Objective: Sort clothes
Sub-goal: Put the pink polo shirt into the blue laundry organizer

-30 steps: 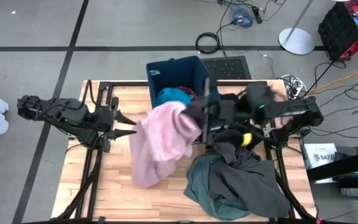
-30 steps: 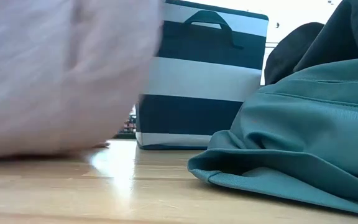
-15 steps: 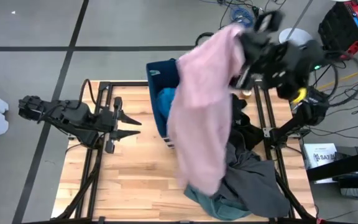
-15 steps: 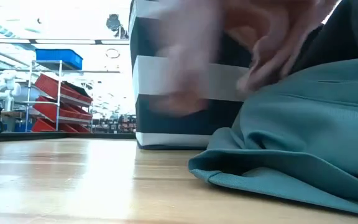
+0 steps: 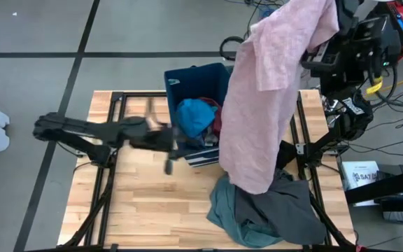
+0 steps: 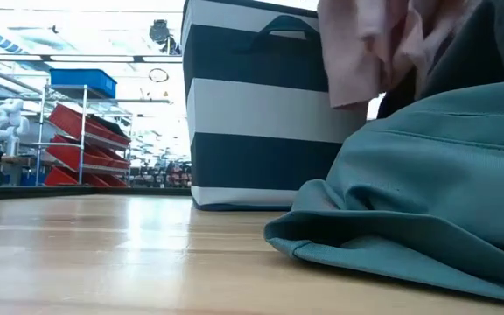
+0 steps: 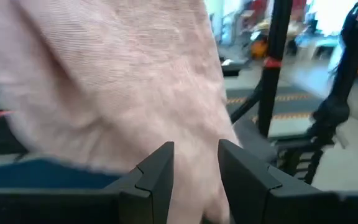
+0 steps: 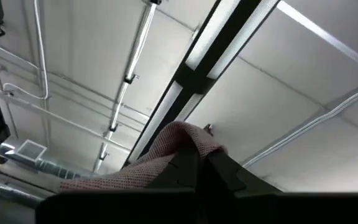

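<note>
My right gripper (image 8: 197, 160) is raised high above the table's far right and is shut on the large dusty-pink garment (image 5: 271, 91), which hangs down past the bin. The garment's lower part shows in the low view (image 6: 366, 44). My left gripper (image 7: 194, 165) is open at mid-table (image 5: 168, 143), near the bin's front, with the pink garment ahead of its fingers. The navy-blue bin (image 5: 187, 77) holds a bright-blue piece (image 5: 194, 115) and a red piece (image 5: 219, 119). A grey-green garment (image 5: 222, 210) and a dark grey one (image 5: 278, 203) lie heaped on the near right. My right gripper pinches a bunched fold of the pink garment's upper end (image 8: 188, 140) between its two shut fingers. The fingers point upward toward the ceiling. The garment drapes over the gripper and hangs slack below it, lifted clear of the table.
The striped side of the bin (image 6: 269, 105) stands on the table's far middle. The grey-green heap (image 6: 427, 192) fills the near right. Bare wood (image 5: 138, 203) lies at the near left. The right arm's base (image 5: 348, 119) stands at the right edge.
My right gripper has gone up and toward the far right edge with the pink garment. The garment has been lifted off the table and now hangs full length. My left gripper has moved toward the table's right, to the front of the bin.
</note>
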